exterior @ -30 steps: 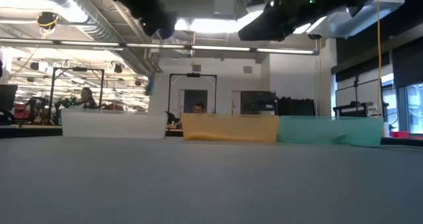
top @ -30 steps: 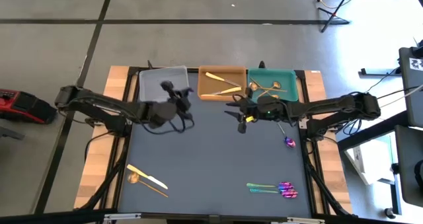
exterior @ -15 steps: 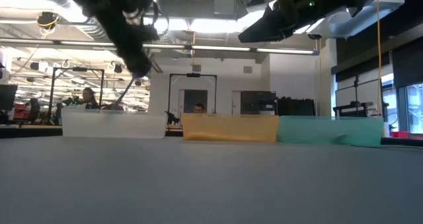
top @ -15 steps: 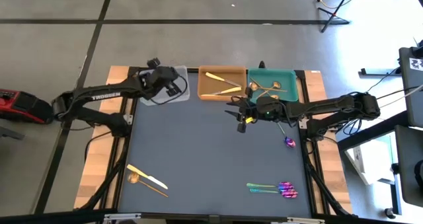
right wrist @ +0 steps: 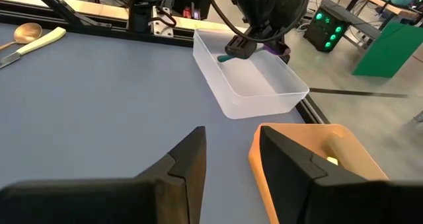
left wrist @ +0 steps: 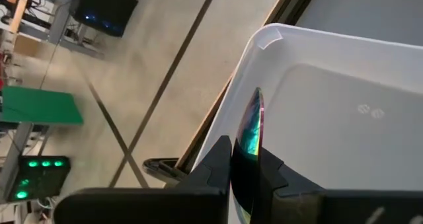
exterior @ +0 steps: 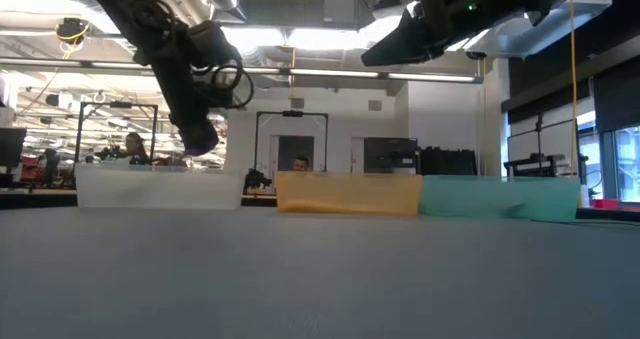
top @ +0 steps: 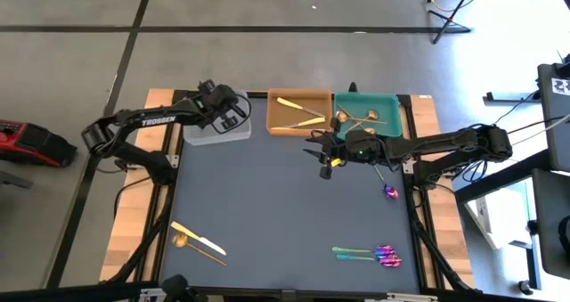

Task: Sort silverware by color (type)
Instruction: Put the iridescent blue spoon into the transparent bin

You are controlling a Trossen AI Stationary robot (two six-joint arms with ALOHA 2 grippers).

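One iridescent piece [left wrist: 251, 128] pinched in your left gripper [left wrist: 246, 164] over the clear tray [top: 198, 133], far-left corner. Release off-centre & it clips the rim, bounces out. Right gripper [right wrist: 230, 151] open, idle mid-table.

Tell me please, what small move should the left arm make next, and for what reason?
Probably open the left pincer and let go. It is shut on an iridescent utensil and hangs over the white tray, which looks empty. The orange tray already holds cream-handled knives and the teal tray gold pieces. The right pincer waits, open, over the mat.
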